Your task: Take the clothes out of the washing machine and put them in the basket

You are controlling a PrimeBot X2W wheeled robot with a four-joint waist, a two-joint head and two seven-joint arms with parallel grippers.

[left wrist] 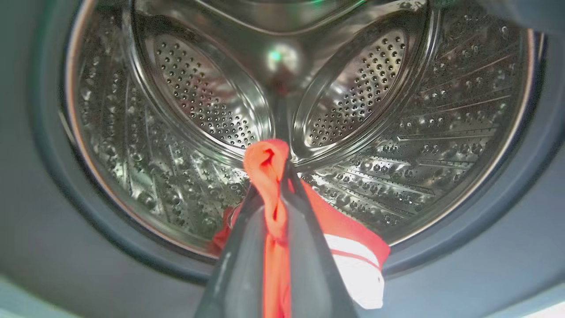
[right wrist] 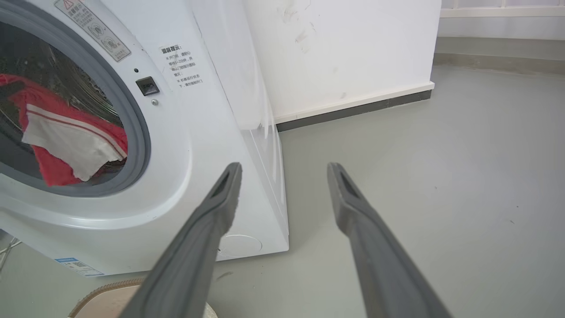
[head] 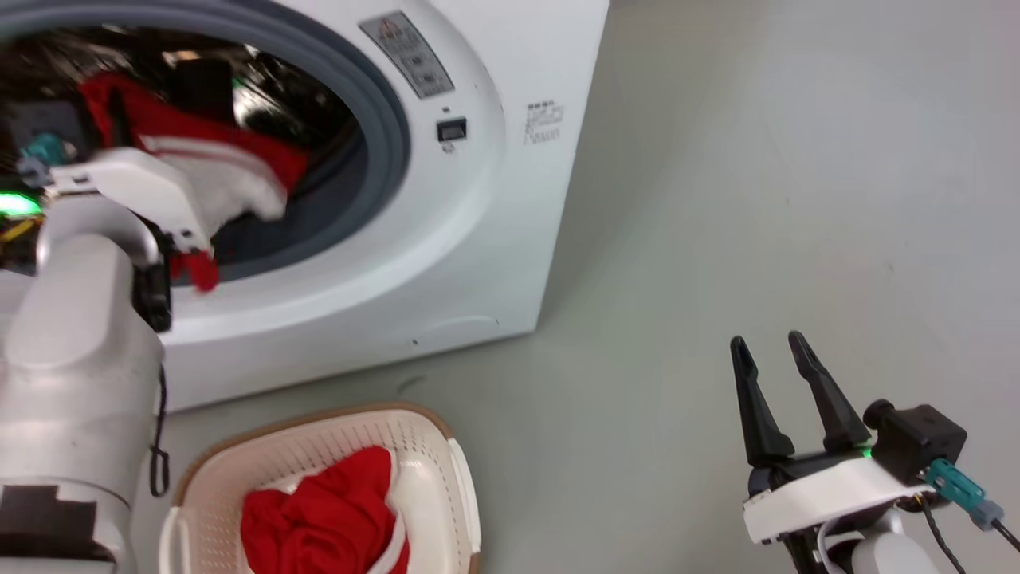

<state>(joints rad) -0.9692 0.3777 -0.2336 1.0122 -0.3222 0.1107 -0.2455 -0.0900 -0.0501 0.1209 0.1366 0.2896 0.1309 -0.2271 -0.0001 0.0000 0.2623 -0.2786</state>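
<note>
**Garment pinched at the drum mouth, one heap already in the basket**

Left gripper (left wrist: 277, 176) sits at the porthole of the washing machine (head: 478, 239). Its two dark fingers are closed to a narrow wedge on a twisted fold of a red garment (left wrist: 348, 229). The pinched fold stands up between the fingertips. The rest hangs below: red cloth with a white panel and thin stripes, drooping toward the lower lip of the grey gasket (head: 390, 135). The perforated steel drum (left wrist: 397, 132) behind it looks bare of other cloth, as far as the left wrist view reaches.

Right gripper (head: 766, 341) hangs over the grey floor (head: 757, 159) to the right of the machine, jaws wide, holding nothing.

Basket (head: 446, 446) stands on the floor just in front of the machine, below the porthole. A crumpled red heap (head: 327, 518) lies inside it.

Handling, by judgement:
- The cloth is light, limp and not fragile. It has no shape of its own, so it will trail and swing under the grip.
- The hanging tail could catch on the gasket lip, or the thin fold could slide out between the smooth fingers.
- The present hold on a bunched fold looks sound. A thick gather is safer than a single edge.
- The tail needs lifting clear of the basket rim before release.
</note>
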